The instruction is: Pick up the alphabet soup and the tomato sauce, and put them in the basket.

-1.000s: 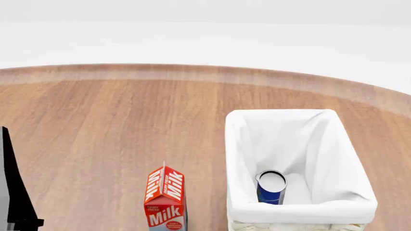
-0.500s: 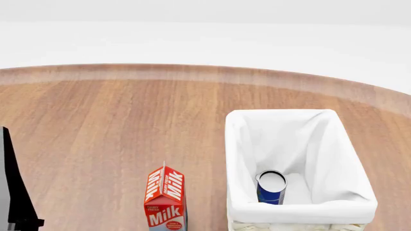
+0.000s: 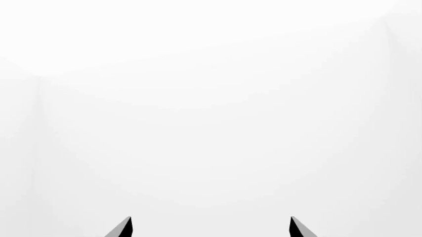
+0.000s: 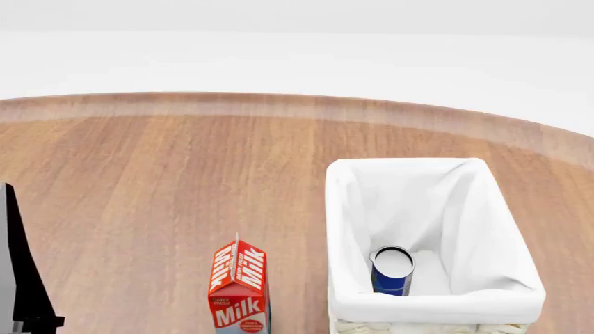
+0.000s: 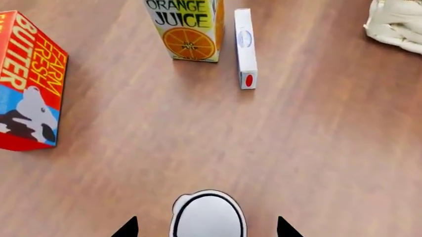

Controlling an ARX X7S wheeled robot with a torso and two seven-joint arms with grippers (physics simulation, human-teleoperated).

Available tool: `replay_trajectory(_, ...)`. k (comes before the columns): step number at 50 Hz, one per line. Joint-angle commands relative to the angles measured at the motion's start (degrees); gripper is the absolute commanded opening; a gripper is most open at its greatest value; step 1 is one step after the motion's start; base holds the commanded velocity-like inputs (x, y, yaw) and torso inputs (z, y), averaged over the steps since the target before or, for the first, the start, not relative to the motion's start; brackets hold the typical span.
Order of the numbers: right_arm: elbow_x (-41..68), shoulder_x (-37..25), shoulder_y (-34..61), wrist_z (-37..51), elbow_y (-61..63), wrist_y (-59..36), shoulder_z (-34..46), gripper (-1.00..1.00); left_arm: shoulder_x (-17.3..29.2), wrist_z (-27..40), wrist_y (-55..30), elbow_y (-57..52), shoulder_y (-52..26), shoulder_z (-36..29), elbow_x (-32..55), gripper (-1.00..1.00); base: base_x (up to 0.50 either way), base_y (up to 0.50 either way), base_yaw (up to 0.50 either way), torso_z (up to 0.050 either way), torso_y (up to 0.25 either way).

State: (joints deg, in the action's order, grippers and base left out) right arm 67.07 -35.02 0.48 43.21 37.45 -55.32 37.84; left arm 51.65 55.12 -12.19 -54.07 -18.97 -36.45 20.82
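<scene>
The alphabet soup point(image 4: 391, 271), a blue can with a pale top, stands upright inside the basket point(image 4: 432, 306) at the head view's right. In the right wrist view, my right gripper point(image 5: 205, 228) is open. A can with a pale silvery top point(image 5: 207, 216) stands between its fingertips, with a gap on each side. That can's label is hidden, so I cannot tell whether it is the tomato sauce. My left gripper point(image 3: 209, 227) is open and empty, facing only blank white.
A red milk carton point(image 4: 239, 291) stands left of the basket. A dark part of my left arm point(image 4: 21, 278) shows at the head view's left edge. Beyond the right gripper are a butter box point(image 5: 29, 84), an orange juice carton point(image 5: 188, 29), a slim white box point(image 5: 245, 47) and a basket corner point(image 5: 396, 24).
</scene>
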Motion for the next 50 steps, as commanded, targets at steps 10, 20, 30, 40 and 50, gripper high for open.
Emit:
replay_trajectory(10,-4.27,1.07,-0.88,-4.37,-4.6,2.95,1.99,1.0,0.21,0.1,-0.24,-0.3,-0.12,0.04,0.26,1.0,0.0,0.0,0.0,0.0,0.0)
replay_trajectory(20,-6.3,1.77,-1.63,-6.38,-6.5,4.69,3.18,1.0,-0.04,-0.12,0.14,0.3,0.0,-0.31,-0.12,1.0,0.0,0.0,0.0,0.0,0.0)
replay_trajectory(30,-7.84,2.31,-1.63,-8.43,-9.13,6.39,3.64,1.0,0.19,0.03,0.74,0.45,0.4,-0.18,-0.22,1.0,0.0,0.0,0.0,0.0,0.0)
replay_trajectory(40,-8.94,2.76,-2.18,-9.82,-10.88,7.78,4.26,1.0,0.21,0.07,0.84,0.49,0.5,-0.18,-0.22,1.0,0.0,0.0,0.0,0.0,0.0)
replay_trajectory(50,-9.7,3.07,-2.79,-11.08,-12.38,9.08,4.72,1.0,0.21,0.13,0.71,0.39,0.48,-0.21,-0.24,1.0,0.0,0.0,0.0,0.0,0.0)
